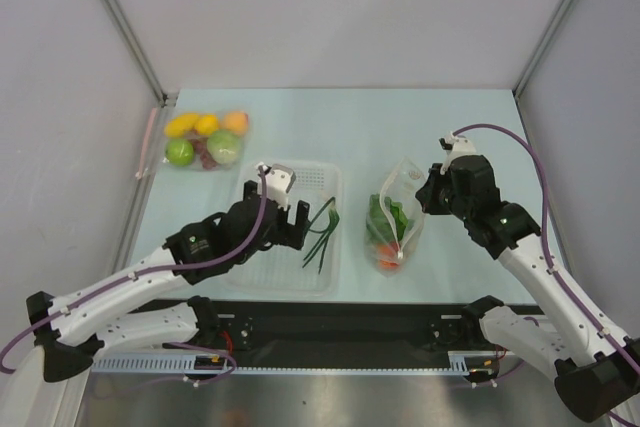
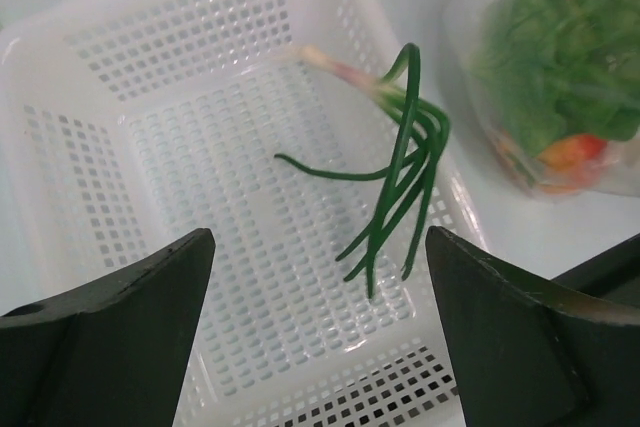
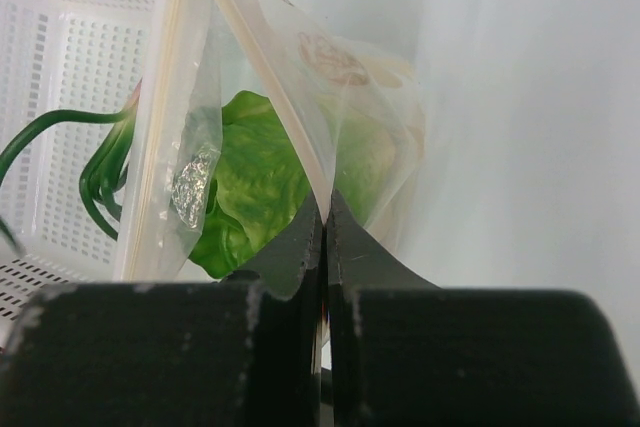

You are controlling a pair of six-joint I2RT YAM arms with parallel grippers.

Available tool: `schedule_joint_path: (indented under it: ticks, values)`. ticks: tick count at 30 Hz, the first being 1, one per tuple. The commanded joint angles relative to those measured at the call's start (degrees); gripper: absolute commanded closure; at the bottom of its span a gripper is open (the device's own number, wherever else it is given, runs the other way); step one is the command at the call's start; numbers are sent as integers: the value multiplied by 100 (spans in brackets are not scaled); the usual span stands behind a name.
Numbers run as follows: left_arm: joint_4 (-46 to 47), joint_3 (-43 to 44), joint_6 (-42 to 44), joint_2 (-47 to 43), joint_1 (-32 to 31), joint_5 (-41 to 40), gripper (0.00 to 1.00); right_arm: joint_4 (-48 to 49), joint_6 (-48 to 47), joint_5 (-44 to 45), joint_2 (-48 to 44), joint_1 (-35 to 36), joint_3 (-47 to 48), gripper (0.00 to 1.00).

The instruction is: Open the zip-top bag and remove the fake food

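The basket [image 1: 270,269] is white, with a grid of small holes; the stalks [image 1: 322,234] are dark green, pale pink at the root; the zip-top bag [image 1: 406,180] is colourless; its lettuce [image 1: 388,217] is green; the tomato [image 1: 386,250] seems red-orange.

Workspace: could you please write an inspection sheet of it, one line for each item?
Surface: pale blue-green table.
Job's things: clear crinkly plastic zip-top bag holds green leafy lettuce and red tomato; thin green stalks lie in white perforated plastic basket.
Clutter: clear pouch of yellow, orange and green round fruits, far left.
Grippers: left gripper open over basket; right gripper, fingers shut on bag's edge.
Cables: purple cables along both arms.
Surroundings: grey walls.
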Motion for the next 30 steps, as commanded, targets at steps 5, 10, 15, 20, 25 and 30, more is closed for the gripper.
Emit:
schedule_joint_path:
  ticks: [5, 10, 15, 20, 25, 30]
  values:
    - [503, 406, 214, -158, 27, 312, 7, 109, -24, 0, 11, -21, 46, 100]
    - [697, 546, 398, -27, 27, 417, 7, 91, -41, 0, 20, -21, 72, 100]
    - [925, 1055, 644, 430, 27, 672, 7, 100, -33, -87, 11, -21, 116, 100]
    - [1206, 1687, 768, 905, 27, 1041, 8, 109, 20, -193, 2, -21, 187, 100]
    - [1601, 2119, 794, 1494, -43, 1489, 11, 126, 125, -474, -24, -12, 231, 100]
    - [1866, 2489, 786, 1986, -359, 1630, 11, 206, 213, -738, -50, 128, 222, 100]
